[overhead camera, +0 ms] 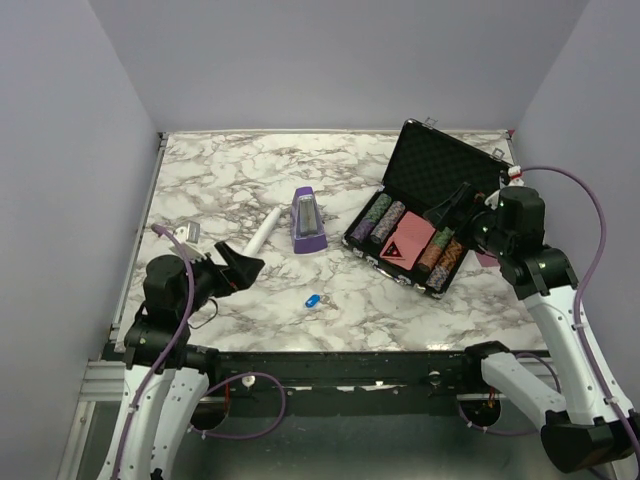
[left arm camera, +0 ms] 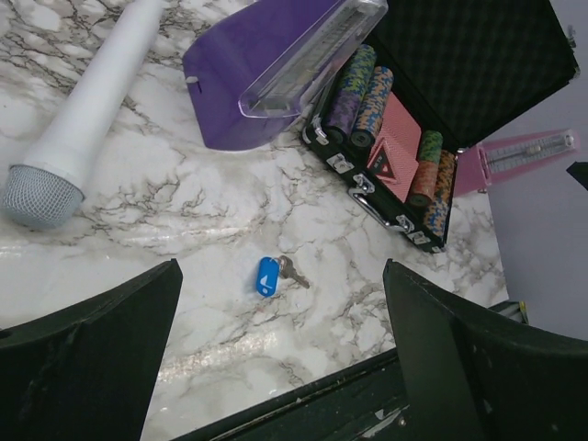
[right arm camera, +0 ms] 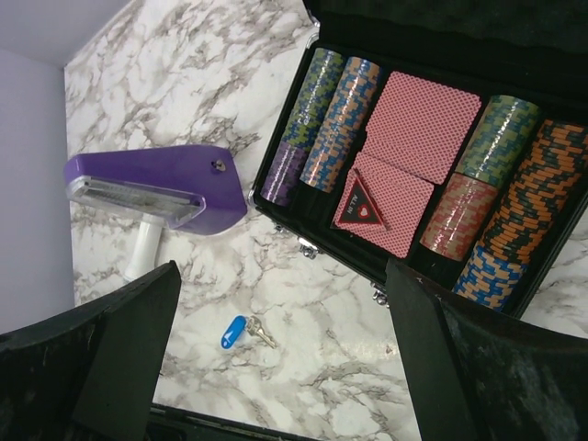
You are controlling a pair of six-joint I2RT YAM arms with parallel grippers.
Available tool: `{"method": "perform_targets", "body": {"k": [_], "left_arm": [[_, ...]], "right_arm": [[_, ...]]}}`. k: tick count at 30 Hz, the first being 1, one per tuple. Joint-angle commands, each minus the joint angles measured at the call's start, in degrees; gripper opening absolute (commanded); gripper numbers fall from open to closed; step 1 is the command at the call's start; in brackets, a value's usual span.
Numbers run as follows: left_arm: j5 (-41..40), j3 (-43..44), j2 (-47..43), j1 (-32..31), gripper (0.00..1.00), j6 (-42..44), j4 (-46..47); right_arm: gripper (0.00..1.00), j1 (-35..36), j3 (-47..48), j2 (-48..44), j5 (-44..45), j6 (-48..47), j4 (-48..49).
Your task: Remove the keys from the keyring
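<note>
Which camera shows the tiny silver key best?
The left wrist view: the key lies near the middle, its silver shaft clear beside the blue tag. The right wrist view shows the key smaller. The top view shows only the blue tag as a speck; the key is too small to tell.

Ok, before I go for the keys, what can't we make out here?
- Keyring: too small in every view; no ring discernible between key and blue tag.
- Key count: in top view the tag is just a speck.
- Pink metronome: left wrist view, partly hidden behind poker case.
</note>
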Motion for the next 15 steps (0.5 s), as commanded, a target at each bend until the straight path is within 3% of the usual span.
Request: {"method": "perform_targets", "body": {"k": [1,4,9,15], "left_arm": [[-0.15,-3.44,1.35,-0.1,0.99,-2.69,2.42],[-0.78,-2.57,6.01,-0.28,0.96,-2.53,-1.19],[2.48,-5.55,5.15,-1.5,0.95,-6.38,0.4],[-0.85,-10.55,5.05,-9.93,0.93,-11.48,3.72]], "right_arm": [[1.0,0.24,-0.71,-1.85,3.2,1.36,-1.57],[1.0,0.24,-0.98,-1.33,1.52,1.26,-1.66],[1.0,0.24,-1.59,1.13,-2.86,1.52,-1.75],[1.0,0.24,-5.8,0.44,-11.65,3.63,2.99]]}}
